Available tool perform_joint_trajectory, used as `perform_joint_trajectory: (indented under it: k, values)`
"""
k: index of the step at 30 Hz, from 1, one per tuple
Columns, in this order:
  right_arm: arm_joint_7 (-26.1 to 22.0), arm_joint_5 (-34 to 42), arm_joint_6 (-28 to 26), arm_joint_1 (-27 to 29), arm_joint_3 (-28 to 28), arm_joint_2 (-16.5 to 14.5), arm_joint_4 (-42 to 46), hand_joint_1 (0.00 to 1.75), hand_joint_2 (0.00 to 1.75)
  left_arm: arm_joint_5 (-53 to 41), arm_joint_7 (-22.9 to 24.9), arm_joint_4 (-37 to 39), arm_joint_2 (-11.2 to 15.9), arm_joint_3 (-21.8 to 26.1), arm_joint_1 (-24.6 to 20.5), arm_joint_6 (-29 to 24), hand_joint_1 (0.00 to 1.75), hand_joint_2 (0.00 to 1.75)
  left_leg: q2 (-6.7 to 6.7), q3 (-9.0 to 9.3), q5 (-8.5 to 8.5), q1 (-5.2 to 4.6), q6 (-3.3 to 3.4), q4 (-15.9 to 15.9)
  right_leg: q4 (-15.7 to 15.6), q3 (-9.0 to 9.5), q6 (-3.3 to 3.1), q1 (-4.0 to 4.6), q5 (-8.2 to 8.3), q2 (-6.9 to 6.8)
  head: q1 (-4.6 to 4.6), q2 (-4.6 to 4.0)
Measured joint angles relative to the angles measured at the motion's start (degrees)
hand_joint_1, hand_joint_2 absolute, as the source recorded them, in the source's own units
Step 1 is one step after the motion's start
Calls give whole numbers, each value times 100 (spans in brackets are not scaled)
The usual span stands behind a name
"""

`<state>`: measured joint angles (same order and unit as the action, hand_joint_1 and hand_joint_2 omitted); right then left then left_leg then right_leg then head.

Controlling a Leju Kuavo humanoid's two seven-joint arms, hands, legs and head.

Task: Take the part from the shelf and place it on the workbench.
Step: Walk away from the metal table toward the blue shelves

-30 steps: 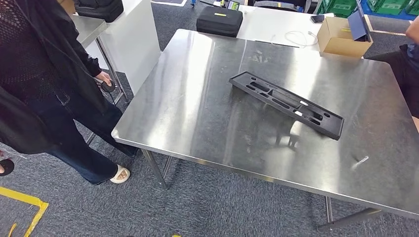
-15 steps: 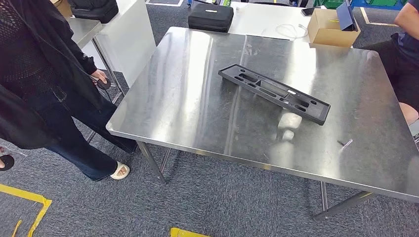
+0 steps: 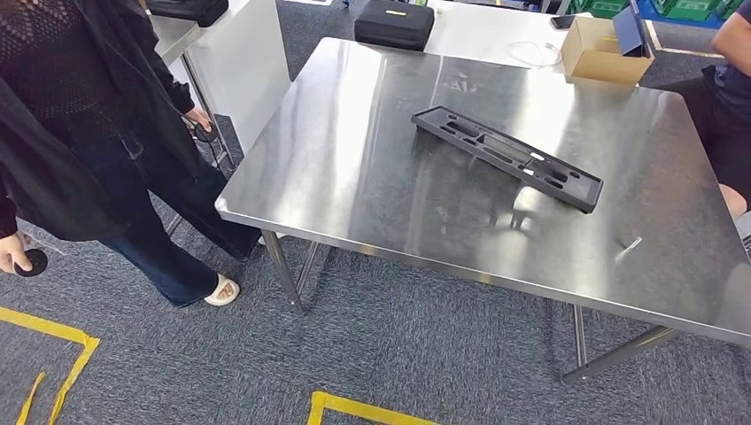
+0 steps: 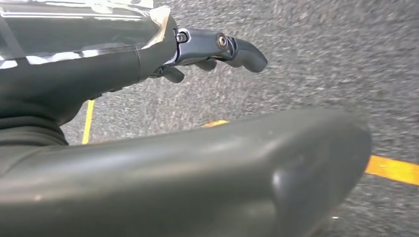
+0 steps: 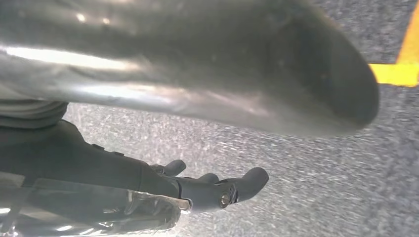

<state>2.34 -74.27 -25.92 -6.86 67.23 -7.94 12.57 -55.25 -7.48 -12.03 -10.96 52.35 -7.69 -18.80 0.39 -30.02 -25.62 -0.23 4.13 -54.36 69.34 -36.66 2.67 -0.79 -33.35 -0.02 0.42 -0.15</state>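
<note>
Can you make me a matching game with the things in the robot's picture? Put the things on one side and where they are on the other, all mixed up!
Things:
1. black tray
2. cardboard box
3. black case
4. yellow tape

Places:
A. on the grey carpet floor
B. in the middle of the shiny metal table
C. on the white table, at its right end
D. on the white table, at its left end

Pairs: 1-B, 2-C, 3-D, 4-A
</note>
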Motion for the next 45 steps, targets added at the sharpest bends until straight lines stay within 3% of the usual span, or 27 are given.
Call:
perform_joint_trajectory:
  k: [1,2,3,5,6,7,10,11,13,15,16,17,18,21,23,26,28,30,31,32,33,34,36,38,41,43,45]
  values:
    - [1,0,-1,2,0,4,0,0,0,0,0,1,-1,0,4,0,0,0,6,-68,45,-7,0,-9,238,-42,26,-1,-82,0,-1,0]
    - [1,0,-1,3,0,9,0,0,0,0,0,2,-2,0,7,0,0,0,10,-132,85,-11,-6,-18,239,37,74,-2,-59,0,-1,0]
    - [2,0,-1,3,0,15,0,0,0,0,0,3,-2,0,9,0,0,0,11,-191,126,-12,-17,-31,6,234,133,-5,39,-1,-1,0]
    - [1,-1,-1,-11,-2,23,0,0,0,0,0,3,-3,0,9,0,0,0,9,-283,192,-18,-55,-62,-909,839,200,-5,267,2,1,0]
    - [1,-1,-1,-20,-4,25,0,0,0,0,-1,3,-4,0,9,-1,0,0,9,-313,227,-25,-82,-75,-1280,1069,181,6,339,12,-5,0]
    - [0,-3,-2,-25,-5,25,0,0,0,1,-3,4,-5,0,8,-5,0,0,8,-336,262,-34,-111,-90,-1502,1185,147,20,365,22,-9,0]
    - [2,-14,-7,-24,-7,19,-2,0,0,12,-16,5,-6,1,17,-19,0,0,-2,-392,334,-34,-203,-122,-1568,1110,10,14,438,31,-26,0]
    - [3,-16,-11,-29,-7,18,-3,0,0,15,-21,5,-5,2,23,-21,0,0,-12,-439,246,-25,-235,-189,-1564,1068,-54,-5,480,24,-35,0]
    - [11,-19,-19,-39,-11,17,-5,0,0,19,-32,5,-4,2,31,-25,0,0,-30,-624,-221,5,-298,-652,-1567,969,-180,-33,586,5,-60,0]
    - [19,-20,-25,-34,-23,17,-7,0,0,20,-40,5,-6,2,35,-26,0,0,-32,-849,-746,34,-354,-1455,-1551,848,-225,-15,690,-8,-82,0]
    - [20,-20,-26,-32,-29,17,-7,0,0,20,-42,5,-6,2,37,-26,0,0,-32,-897,-854,49,-374,-1759,-1533,777,-217,-8,735,-13,-82,0]
    - [20,-20,-27,-31,-36,18,-7,0,0,20,-44,5,-6,2,39,-26,0,0,-32,-849,-832,64,-385,-1863,-1509,709,-207,-5,771,-16,-83,0]
    - [21,-20,-27,-31,-41,20,-7,0,0,21,-45,5,-6,2,40,-26,0,0,-31,-686,-712,79,-388,-1727,-1480,646,-192,-6,799,-17,-82,0]
    - [32,-27,-27,-34,-54,20,-7,0,0,27,-60,5,-7,2,29,-26,0,0,-42,159,-413,98,-356,-533,-1392,518,-116,4,862,-13,-80,0]
    - [37,-30,-27,-39,-64,18,-7,0,0,27,-70,5,-8,2,20,-27,0,0,-60,385,-423,61,-307,-130,-1370,478,-27,13,923,-13,-76,0]
    - [37,-31,-31,-32,-85,16,-7,0,0,28,-69,7,-9,2,22,-28,0,0,-43,272,-300,36,-159,-82,-1314,388,79,-6,933,-15,-76,0]
    - [37,-31,-36,-29,-100,13,-8,0,0,31,-66,8,-10,3,15,-29,0,0,-19,129,-166,47,-56,-49,-912,185,38,-6,587,-11,-54,0]
    - [37,-33,-39,-29,-110,8,-9,0,0,36,-63,8,-9,4,12,-31,0,0,-6,-20,-50,27,-27,-54,-154,-51,-19,-5,112,-7,-34,0]
    - [37,-34,-40,-28,-113,8,-9,0,0,37,-63,8,-9,4,14,-31,0,0,2,-93,9,18,-28,-58,174,-103,-7,-5,-15,-7,-34,0]
    - [37,-35,-42,-27,-114,10,-9,0,0,37,-63,9,-9,4,16,-31,0,0,9,-162,65,11,-30,-62,346,-78,30,-4,-34,-7,-33,0]
    - [37,-36,-42,-27,-115,13,-9,0,0,39,-62,9,-9,4,17,-31,0,0,13,-226,121,8,-36,-68,294,57,85,-4,50,-7,-32,0]
    - [37,-40,-42,-29,-118,16,-9,0,0,42,-62,9,-9,4,17,-31,0,0,13,-287,171,7,-48,-74,13,297,136,-4,185,-7,-33,0]
    - [37,-50,-43,-44,-131,20,-9,0,0,54,-67,9,-11,4,17,-31,0,0,10,-382,258,-3,-91,-101,-936,955,156,11,340,-1,-33,0]
    - [38,-56,-48,-60,-139,19,-9,0,0,62,-80,9,-13,4,17,-33,0,0,13,-432,343,-22,-147,-121,-1552,1319,92,44,309,8,-42,0]
    - [42,-40,-62,-53,-140,13,-11,0,0,63,-97,9,-11,7,28,-39,0,0,3,-494,371,-14,-236,-165,-1611,1233,-52,24,362,-3,-54,0]
    - [37,-23,-69,-54,-140,11,-13,0,0,63,-98,9,-10,9,42,-41,0,0,-20,-639,-12,14,-299,-503,-1612,1121,-190,-17,468,-23,-73,0]
    - [25,-18,-72,-57,-140,13,-13,0,0,64,-98,9,-10,9,48,-42,0,0,-29,-852,-590,39,-347,-1242,-1603,1000,-257,2,580,-37,-90,0]
